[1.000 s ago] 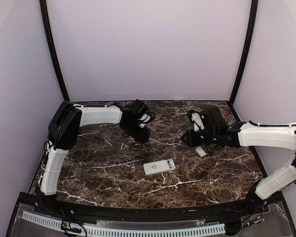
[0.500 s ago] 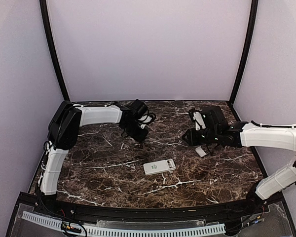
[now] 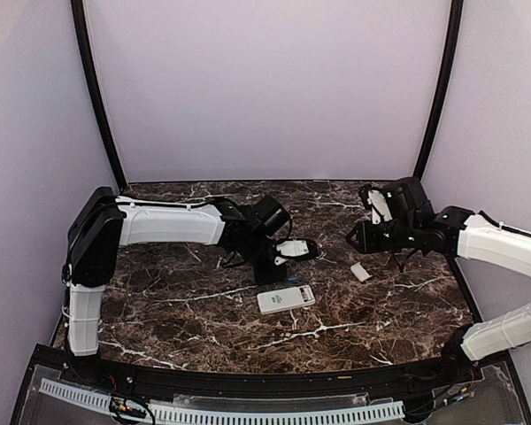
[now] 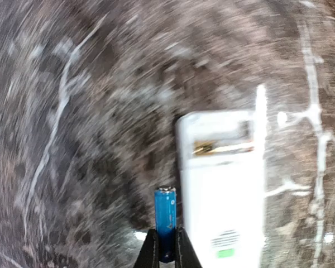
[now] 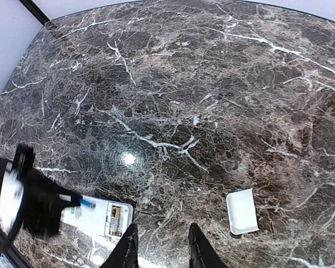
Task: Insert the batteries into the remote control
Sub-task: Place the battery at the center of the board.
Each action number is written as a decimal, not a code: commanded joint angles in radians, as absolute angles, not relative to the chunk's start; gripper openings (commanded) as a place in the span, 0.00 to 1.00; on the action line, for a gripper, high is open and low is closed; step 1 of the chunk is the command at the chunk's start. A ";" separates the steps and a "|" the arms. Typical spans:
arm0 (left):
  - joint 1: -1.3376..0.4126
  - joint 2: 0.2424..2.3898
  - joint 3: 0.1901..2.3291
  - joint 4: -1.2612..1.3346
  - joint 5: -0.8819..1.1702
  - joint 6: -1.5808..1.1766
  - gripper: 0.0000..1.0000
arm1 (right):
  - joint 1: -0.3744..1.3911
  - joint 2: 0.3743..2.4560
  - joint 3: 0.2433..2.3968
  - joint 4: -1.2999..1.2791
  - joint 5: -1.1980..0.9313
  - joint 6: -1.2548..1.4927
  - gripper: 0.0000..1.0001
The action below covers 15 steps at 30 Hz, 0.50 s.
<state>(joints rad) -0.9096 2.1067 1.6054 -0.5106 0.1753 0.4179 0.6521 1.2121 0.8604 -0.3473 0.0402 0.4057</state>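
We pinch the blue battery (image 4: 165, 215) in our left end effector (image 4: 166, 248), just beside the remote control (image 4: 223, 190). The remote lies back-up on the desk (image 5: 212, 84) with its compartment open, ready to take the cell. Our right end effector (image 5: 159, 248) hangs spread and empty near the loose white cover (image 5: 242, 211), probably to leave the left arm room.
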 commanded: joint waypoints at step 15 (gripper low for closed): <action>-1.170 2.106 1.545 -0.589 0.266 0.852 0.04 | 0.618 1.167 0.889 -0.471 -0.075 0.406 0.29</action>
